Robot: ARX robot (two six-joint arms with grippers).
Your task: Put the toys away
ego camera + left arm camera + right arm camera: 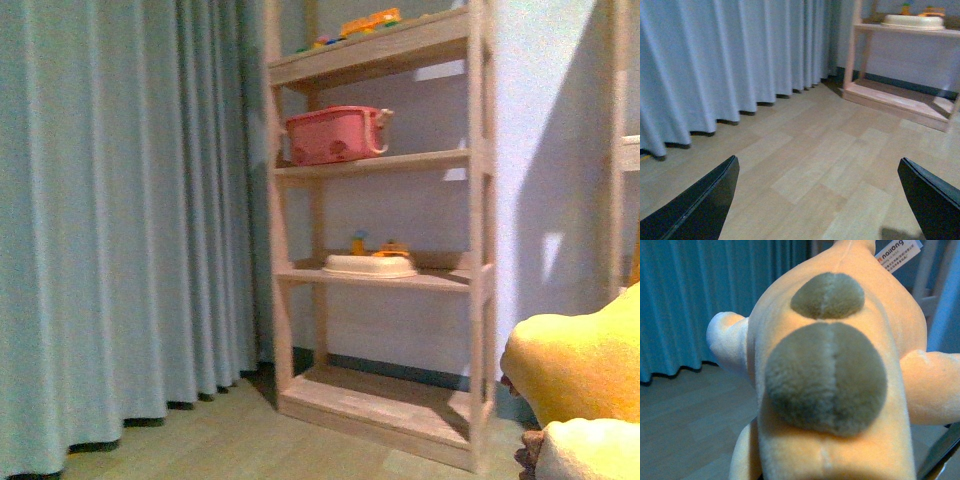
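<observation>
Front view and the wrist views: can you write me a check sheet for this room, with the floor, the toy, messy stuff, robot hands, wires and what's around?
Surface: pale wood-plank floor.
Job's things: soft orange-yellow plush animal, low at the right in the front view, not on a shelf; it fills the right wrist view.
Clutter: pink plastic basket on the second shelf; white oval dish on the third shelf; small colourful toys on the top shelf.
Grippers: left gripper open, empty, over the floor; right gripper shows only a dark edge beside the plush, grip hidden.
Cables: nothing seen.
Surroundings: tall light wooden shelf unit; blue-grey pleated curtain; pale wall.
</observation>
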